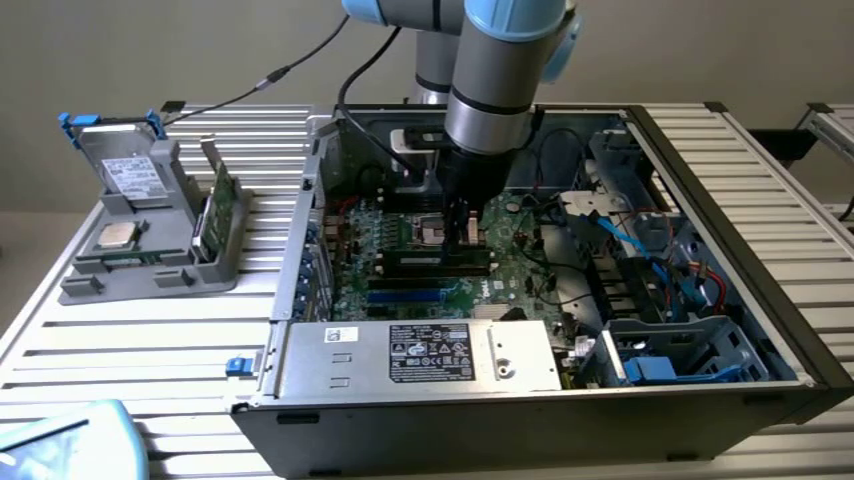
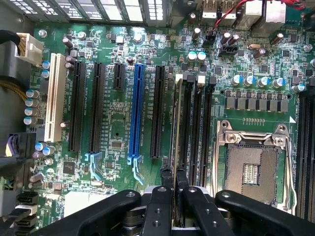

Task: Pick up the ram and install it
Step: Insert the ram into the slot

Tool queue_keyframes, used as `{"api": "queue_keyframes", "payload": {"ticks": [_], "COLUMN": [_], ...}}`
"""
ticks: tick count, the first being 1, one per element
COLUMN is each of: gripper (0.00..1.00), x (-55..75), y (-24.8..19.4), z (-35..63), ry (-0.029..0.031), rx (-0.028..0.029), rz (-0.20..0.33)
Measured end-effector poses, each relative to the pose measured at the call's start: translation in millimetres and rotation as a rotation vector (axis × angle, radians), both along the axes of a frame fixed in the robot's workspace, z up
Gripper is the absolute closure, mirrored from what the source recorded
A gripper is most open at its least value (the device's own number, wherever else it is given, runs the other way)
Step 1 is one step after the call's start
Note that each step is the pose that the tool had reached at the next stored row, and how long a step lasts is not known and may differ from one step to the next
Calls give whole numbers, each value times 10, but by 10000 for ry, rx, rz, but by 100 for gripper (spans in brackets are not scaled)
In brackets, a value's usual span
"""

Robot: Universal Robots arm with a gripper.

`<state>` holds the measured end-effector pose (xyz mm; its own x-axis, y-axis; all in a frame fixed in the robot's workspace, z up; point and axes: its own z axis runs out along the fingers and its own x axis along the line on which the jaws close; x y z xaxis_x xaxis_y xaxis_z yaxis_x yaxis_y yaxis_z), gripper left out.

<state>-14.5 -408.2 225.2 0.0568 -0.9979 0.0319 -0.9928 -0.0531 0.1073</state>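
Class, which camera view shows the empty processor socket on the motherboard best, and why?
The wrist view: the processor socket lies fully exposed, seen from straight above, with its metal frame and contact field plain. The exterior view shows the socket at a slant, tight against the lower end of the arm.

ram 2 | drive 1 | processor chip 1 | case 1

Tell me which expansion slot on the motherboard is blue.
The blue slot between the short black slot and a long black one; the rest are black or white.
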Motion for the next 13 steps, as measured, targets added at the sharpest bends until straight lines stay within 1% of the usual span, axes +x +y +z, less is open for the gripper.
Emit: {"api": "queue_keyframes", "payload": {"ticks": [2,10,13], "gripper": [86,86,86], "x": [0,0,0], "y": [1,11,12], "z": [0,2,6], "ry": [0,0,-15], "rx": [-10,-11,-11], "rz": [0,51,83]}}
